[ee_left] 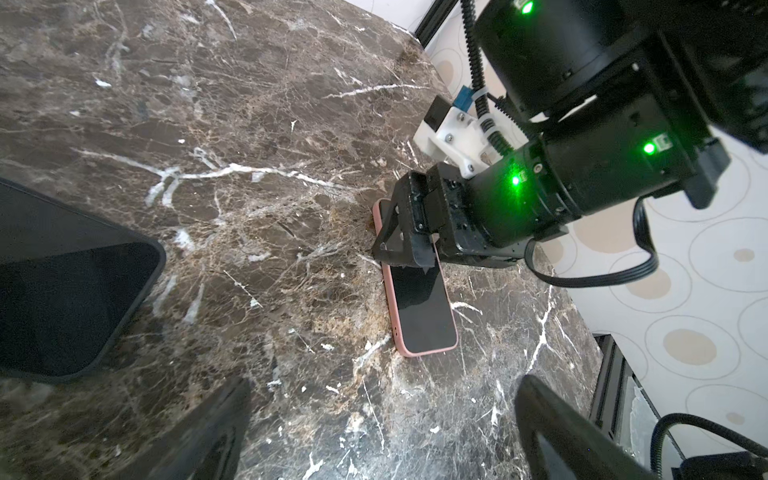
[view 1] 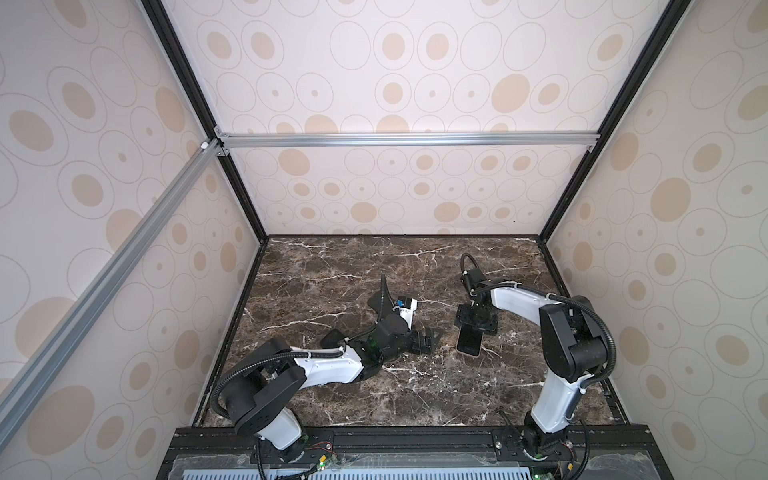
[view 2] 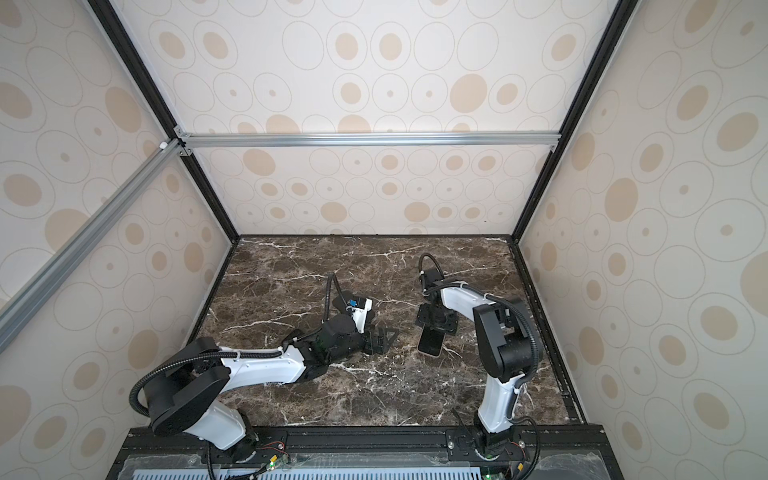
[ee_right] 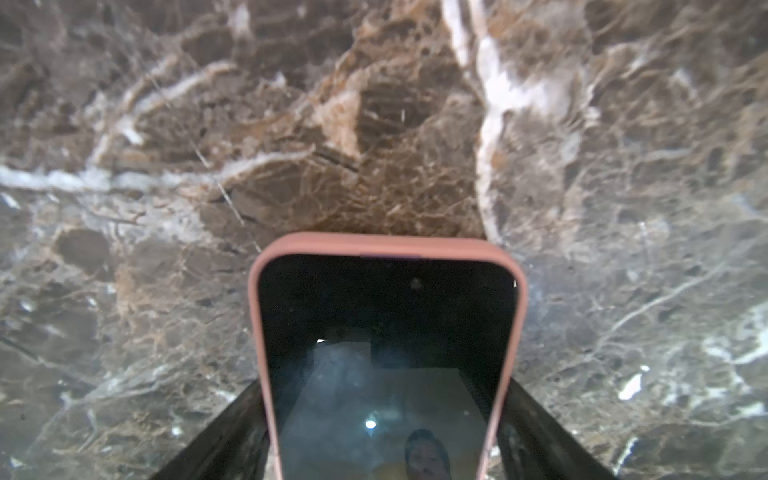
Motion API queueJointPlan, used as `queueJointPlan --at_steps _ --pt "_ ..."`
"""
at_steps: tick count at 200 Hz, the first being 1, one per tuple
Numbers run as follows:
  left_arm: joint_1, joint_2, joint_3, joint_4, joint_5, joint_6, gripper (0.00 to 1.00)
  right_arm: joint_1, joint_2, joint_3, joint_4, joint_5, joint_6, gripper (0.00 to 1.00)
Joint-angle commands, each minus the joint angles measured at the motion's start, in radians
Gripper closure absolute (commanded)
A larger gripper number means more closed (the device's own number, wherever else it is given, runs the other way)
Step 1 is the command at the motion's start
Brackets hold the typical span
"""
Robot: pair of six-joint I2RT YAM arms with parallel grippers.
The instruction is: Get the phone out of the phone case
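Note:
The phone lies face up on the marble table, its dark screen framed by the pink phone case. My right gripper straddles the phone's far end. Its black fingers lie against both long sides of the case, with no gap showing. My left gripper stands open, low over bare table to the left of the phone, a short way from it, with nothing between its fingers.
The marble table is walled by patterned panels at the back and both sides. A black rail runs along its front edge. A flat black thing with a rounded corner shows in the left wrist view; I cannot tell what it is.

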Motion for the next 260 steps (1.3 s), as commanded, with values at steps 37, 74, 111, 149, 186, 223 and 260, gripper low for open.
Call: queueJointPlan --at_steps 37,74,111,149,186,223,260 --pt "-0.007 0.092 0.112 -0.074 0.040 0.001 0.02 -0.004 -0.016 -0.061 0.022 -0.065 0.020 0.28" --pt "-0.015 0.139 0.154 -0.091 0.085 -0.010 0.01 -0.077 -0.078 -0.163 0.144 -0.246 0.054 0.30" --pt "-0.043 0.197 0.202 -0.095 0.117 -0.038 0.04 -0.169 -0.130 -0.305 0.346 -0.463 0.094 0.33" --pt "-0.074 0.282 0.276 -0.117 0.145 -0.061 0.15 -0.223 -0.156 -0.383 0.424 -0.544 0.091 0.35" --pt "-0.080 0.347 0.342 -0.148 0.143 -0.063 0.26 -0.250 -0.175 -0.414 0.433 -0.567 0.075 0.36" --pt "-0.077 0.382 0.402 -0.199 0.118 -0.044 0.37 -0.272 -0.188 -0.425 0.425 -0.579 0.057 0.36" --pt "-0.072 0.426 0.448 -0.204 0.139 -0.028 0.49 -0.277 -0.192 -0.431 0.417 -0.591 0.042 0.37"
